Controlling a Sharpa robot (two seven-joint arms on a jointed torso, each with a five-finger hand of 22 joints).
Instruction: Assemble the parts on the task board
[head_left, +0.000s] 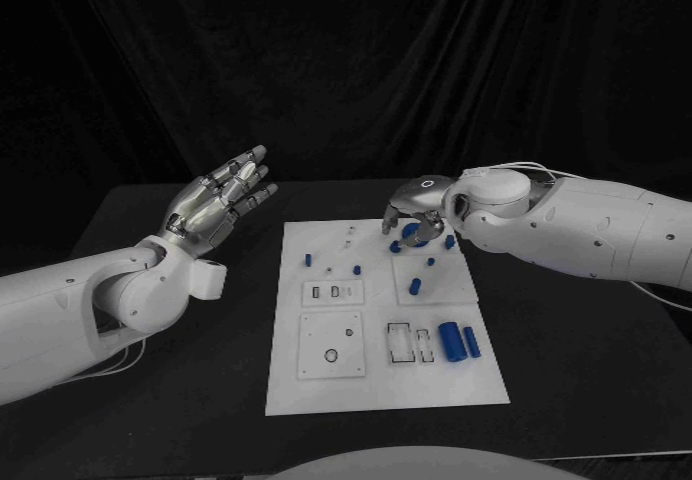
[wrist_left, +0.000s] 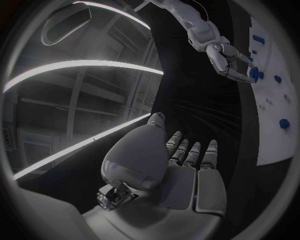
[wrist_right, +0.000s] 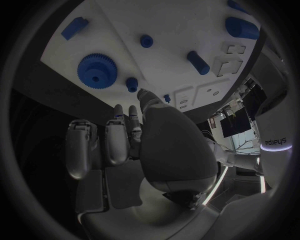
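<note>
Right hand empty, fingers loosely apart over blue gear; left hand spread, idle. Risks nudging gear off task board.

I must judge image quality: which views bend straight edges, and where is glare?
Head view: even light, task board edges straight, no glare. Left wrist view: fisheye, bright curved light strips behind left hand. Right wrist view: board edge curves above right hand, whose fingers look dark.

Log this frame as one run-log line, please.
left hand: raised off-board, open, empty | right hand: over task board far edge, above blue gear, grasp unclear | blue cylinders: lying on board
</note>
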